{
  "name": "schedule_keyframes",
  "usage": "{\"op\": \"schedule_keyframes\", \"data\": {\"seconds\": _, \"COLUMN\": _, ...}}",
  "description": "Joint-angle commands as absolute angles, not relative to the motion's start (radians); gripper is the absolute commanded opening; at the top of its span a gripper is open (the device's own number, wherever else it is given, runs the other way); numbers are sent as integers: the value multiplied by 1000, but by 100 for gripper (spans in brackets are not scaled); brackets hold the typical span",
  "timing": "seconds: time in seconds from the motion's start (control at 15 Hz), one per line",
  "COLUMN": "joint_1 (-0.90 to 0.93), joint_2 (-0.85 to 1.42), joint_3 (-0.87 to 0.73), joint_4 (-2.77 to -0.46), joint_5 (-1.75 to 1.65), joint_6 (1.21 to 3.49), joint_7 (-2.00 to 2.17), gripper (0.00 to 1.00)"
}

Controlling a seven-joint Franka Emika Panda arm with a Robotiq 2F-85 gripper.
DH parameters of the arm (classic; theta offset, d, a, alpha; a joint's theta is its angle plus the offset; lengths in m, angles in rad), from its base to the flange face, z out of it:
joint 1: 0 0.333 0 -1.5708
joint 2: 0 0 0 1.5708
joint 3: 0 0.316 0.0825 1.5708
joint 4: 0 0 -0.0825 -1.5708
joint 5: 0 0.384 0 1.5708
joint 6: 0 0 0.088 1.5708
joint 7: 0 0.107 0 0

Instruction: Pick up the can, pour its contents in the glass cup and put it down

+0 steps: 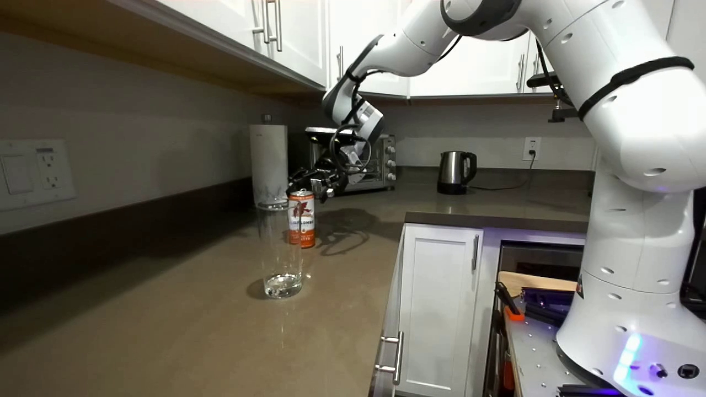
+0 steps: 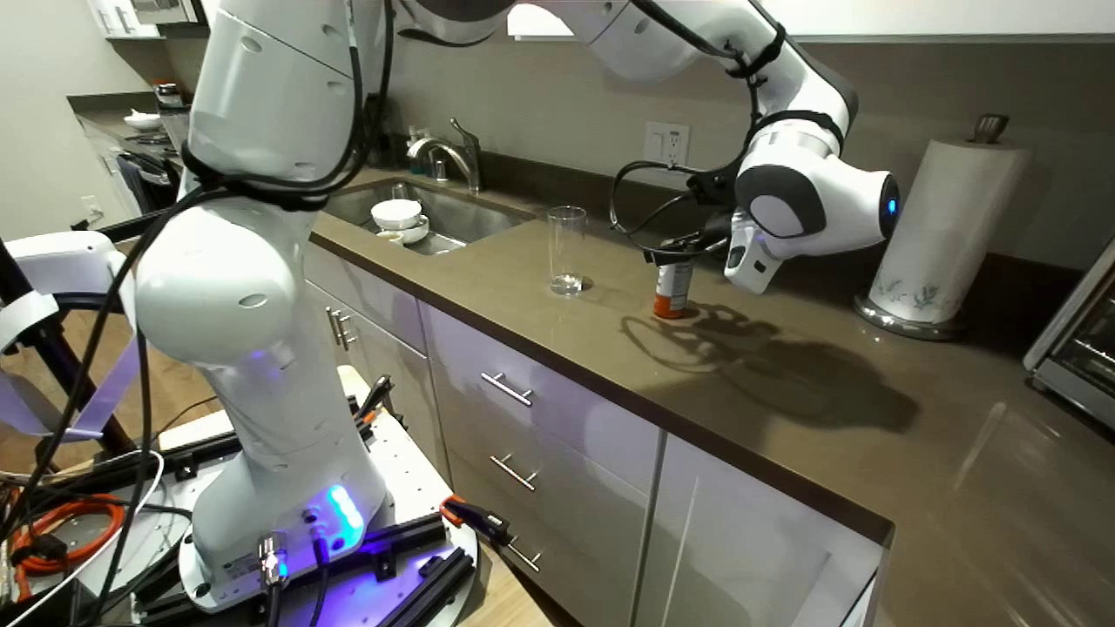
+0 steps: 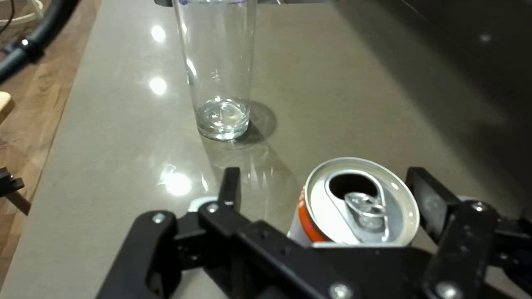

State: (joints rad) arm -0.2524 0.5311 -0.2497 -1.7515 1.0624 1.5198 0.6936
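Wrist view: the claw [image 3: 324, 180] has its jaws parted wide and grips nothing. The can [image 3: 353, 207] stands upright between them, long axis vertical, drinking hole uppermost. It lies off-centre: just beside the right finger [image 3: 430, 201], contact not determinable, and plainly apart from the left finger [image 3: 230, 187]. The glass cup [image 3: 220, 70] stands upright on the table [image 3: 124, 174], far of the can and to its left. Whether it holds a little clear liquid or merely has a thick base cannot be told.

In an exterior view the can [image 1: 308, 220] stands beyond the glass cup and slightly right of it; the claw meets its upper end from the far side.

In an exterior view the can [image 2: 671, 298] stands right of the glass cup, apart from it, with the paper-towel roll [image 2: 945, 235] further right.

Assessment: the closing line crosses the can's vertical axis, which suits a side grip. The scene does not settle whether gripping or backing off comes next; in either case the close right finger is the likelier to nudge the can.
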Motion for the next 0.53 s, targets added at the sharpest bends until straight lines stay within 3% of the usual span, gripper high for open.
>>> {"op": "schedule_keyframes", "data": {"seconds": 0.0, "joint_1": -273, "joint_2": 574, "joint_3": -239, "joint_4": -1691, "joint_5": 1027, "joint_6": 1452, "joint_7": 655, "gripper": 100}}
{"op": "schedule_keyframes", "data": {"seconds": 0.47, "joint_1": -268, "joint_2": 594, "joint_3": -243, "joint_4": -1677, "joint_5": 1028, "joint_6": 1458, "joint_7": 651, "gripper": 100}}
